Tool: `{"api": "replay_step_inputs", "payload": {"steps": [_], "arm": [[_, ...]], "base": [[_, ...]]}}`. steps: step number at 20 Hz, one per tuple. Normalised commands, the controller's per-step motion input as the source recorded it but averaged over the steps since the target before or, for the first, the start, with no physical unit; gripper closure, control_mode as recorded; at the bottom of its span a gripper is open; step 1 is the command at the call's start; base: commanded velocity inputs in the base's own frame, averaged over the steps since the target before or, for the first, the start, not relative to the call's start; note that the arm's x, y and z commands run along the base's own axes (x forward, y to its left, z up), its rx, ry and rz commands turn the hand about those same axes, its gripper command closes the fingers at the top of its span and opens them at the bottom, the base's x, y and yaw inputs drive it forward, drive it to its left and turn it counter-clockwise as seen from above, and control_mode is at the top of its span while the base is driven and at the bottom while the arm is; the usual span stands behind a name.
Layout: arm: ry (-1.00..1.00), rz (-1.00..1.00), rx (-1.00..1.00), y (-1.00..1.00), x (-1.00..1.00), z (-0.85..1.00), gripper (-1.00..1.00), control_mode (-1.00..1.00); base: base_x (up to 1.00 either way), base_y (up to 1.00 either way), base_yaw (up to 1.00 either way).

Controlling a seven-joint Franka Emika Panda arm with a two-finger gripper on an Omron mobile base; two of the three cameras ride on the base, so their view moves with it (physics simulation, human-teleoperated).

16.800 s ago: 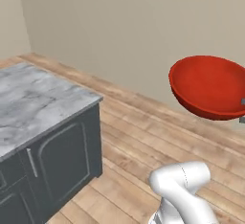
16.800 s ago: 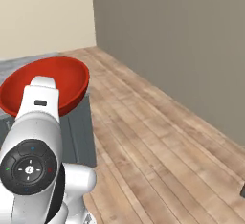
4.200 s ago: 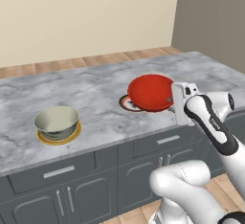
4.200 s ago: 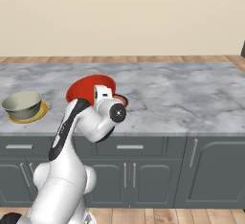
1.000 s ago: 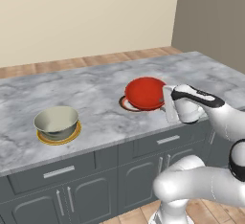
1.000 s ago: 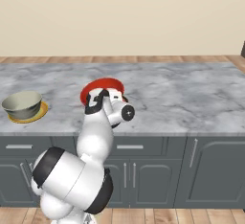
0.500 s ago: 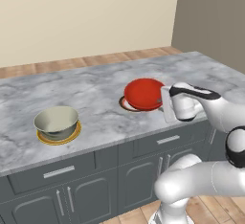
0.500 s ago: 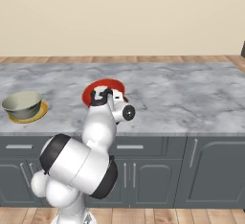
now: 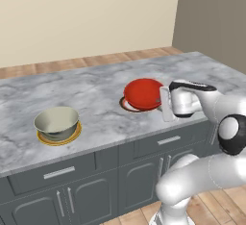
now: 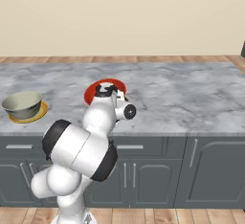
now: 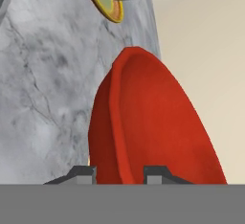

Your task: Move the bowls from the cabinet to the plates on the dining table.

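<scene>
Placing the second bowl: hand pinches the near rim of the red bowl, which sits tilted over the red-rimmed plate on the worktop. Next move, judged: level the bowl, settle it on the plate, let go. Red bowl: empty. Beyond it along the worktop: cream bowl resting on the yellow plate, empty.
</scene>
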Motion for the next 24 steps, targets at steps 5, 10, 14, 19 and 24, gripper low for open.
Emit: {"api": "replay_step_inputs", "payload": {"steps": [5, 10, 14, 19, 24], "arm": [[0.0, 0.0, 0.0, -0.02, 0.18, -0.11, 1.0, -1.0], [0.0, 0.0, 0.0, -0.01, 0.17, -0.1, 1.0, -1.0], [0.0, 0.0, 0.0, -0.01, 0.18, -0.09, 1.0, -1.0], [0.0, 0.0, 0.0, -0.02, 0.21, -0.06, 1.0, -1.0], [0.0, 0.0, 0.0, -0.02, 0.26, -0.02, 1.0, -1.0]], "base": [[0.0, 0.0, 0.0], [0.0, 0.0, 0.0], [0.0, 0.0, 0.0], [0.0, 0.0, 0.0], [0.0, 0.0, 0.0]]}}
